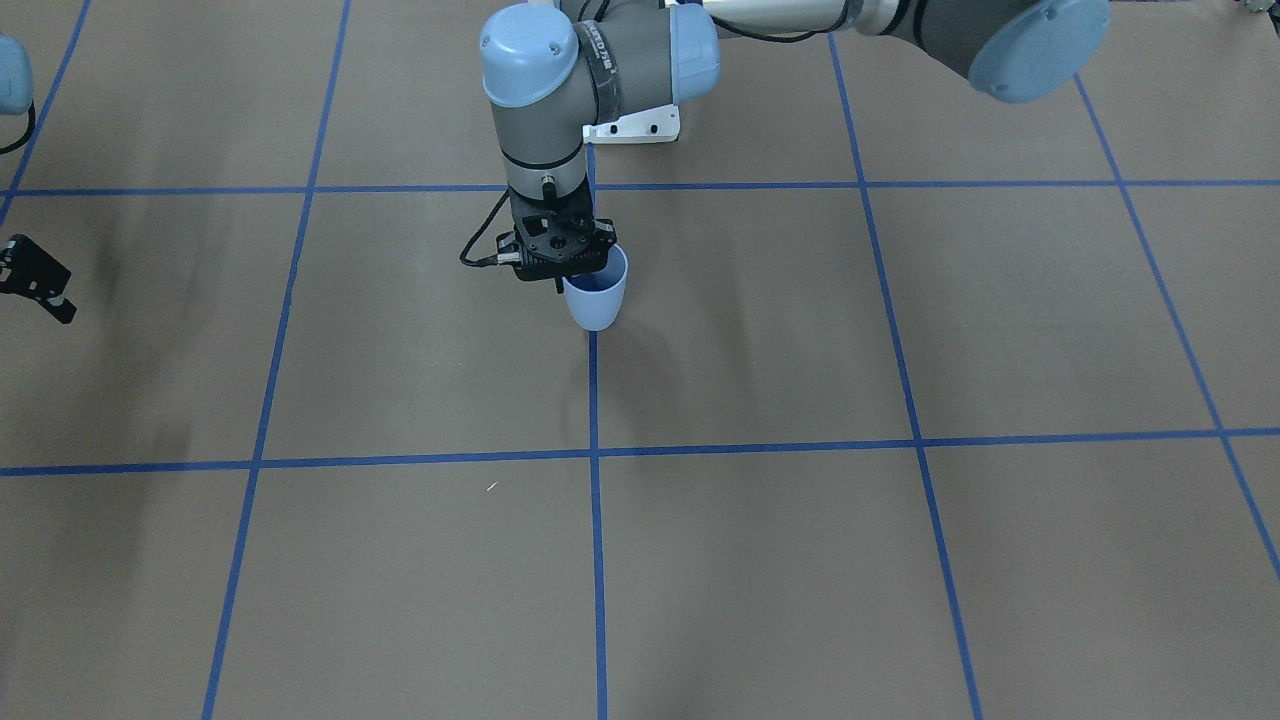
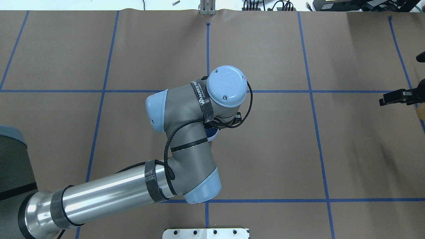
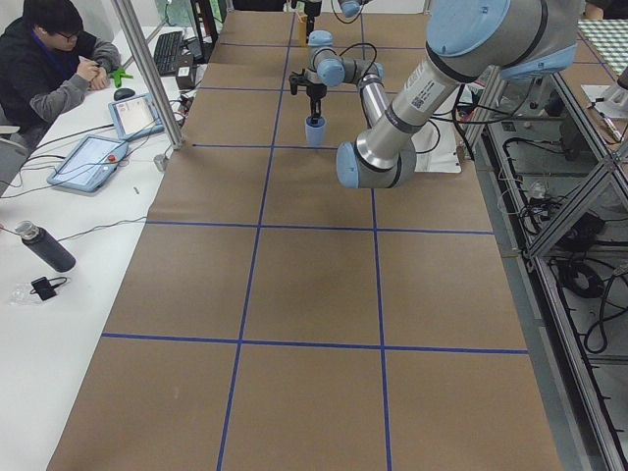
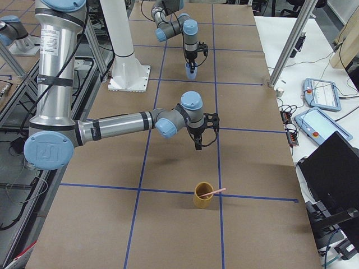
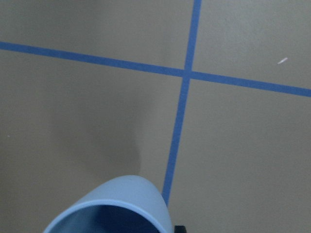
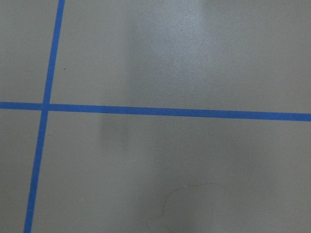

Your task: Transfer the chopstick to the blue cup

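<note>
The left tool [image 1: 563, 278] hangs straight down at mid-bench, right at the rim of the blue cup [image 1: 600, 300]. One finger shows against the outside of the cup's wall. The other is hidden, so I cannot tell whether the tool is pinching the rim or standing slack beside it. The cup seems to sit upright on a tape line, and the dark inside that shows holds nothing.

Further toward the robot's right, the right tool [image 4: 201, 135] hovers above bare paper with nothing in it; how wide it stands I cannot tell. Beyond it, near the right end of the bench, the chopstick [image 4: 215, 192] leans out of a mustard-yellow cup [image 4: 203, 200], well apart from the blue cup.

By my reading the transfer has hardly begun. The chopstick is not yet picked up, and lifting it, carrying it across and dropping it into the blue cup are all left to do.

The bench [image 1: 900, 560] is covered in brown paper marked into squares by blue tape [image 1: 594, 455], with a tiny white speck [image 1: 491, 487] on it. Along one side runs a white table with tablets [image 3: 93, 162] and a dark bottle [image 3: 44, 247], where a seated person [image 3: 54, 59] works.
</note>
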Controlling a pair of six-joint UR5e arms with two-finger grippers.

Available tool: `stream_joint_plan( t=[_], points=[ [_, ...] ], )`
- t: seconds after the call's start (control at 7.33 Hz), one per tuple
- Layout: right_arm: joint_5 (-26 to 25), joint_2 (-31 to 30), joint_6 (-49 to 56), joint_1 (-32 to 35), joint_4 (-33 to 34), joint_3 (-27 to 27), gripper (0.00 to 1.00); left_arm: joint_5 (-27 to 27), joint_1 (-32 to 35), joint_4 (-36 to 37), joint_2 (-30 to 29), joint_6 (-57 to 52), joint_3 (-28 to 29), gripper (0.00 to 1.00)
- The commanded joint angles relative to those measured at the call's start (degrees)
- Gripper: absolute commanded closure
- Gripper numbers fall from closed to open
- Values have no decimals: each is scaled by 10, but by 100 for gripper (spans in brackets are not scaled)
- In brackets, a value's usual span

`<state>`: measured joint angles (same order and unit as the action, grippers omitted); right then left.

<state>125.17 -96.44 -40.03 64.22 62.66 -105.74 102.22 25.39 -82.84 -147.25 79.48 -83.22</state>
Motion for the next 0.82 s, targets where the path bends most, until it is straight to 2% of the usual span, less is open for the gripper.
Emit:
stream_joint_plan(
  t=[0.0,0.14,0.27,0.41,0.68],
  points=[
    [1,1,0,0,0,0,0,-3,-5,-27,14,-2,2,100],
    [1,1,0,0,0,0,0,-3,-5,-29,14,-3,2,79],
    [0,2,0,0,0,1,0,-3,-5,-41,14,-3,1,46],
    [1,2,0,0,0,0,0,-9,-4,-45,14,-4,-7,1],
    [0,8,0,0,0,2,0,-6,25,-38,23,-31,-67,1]
  ],
)
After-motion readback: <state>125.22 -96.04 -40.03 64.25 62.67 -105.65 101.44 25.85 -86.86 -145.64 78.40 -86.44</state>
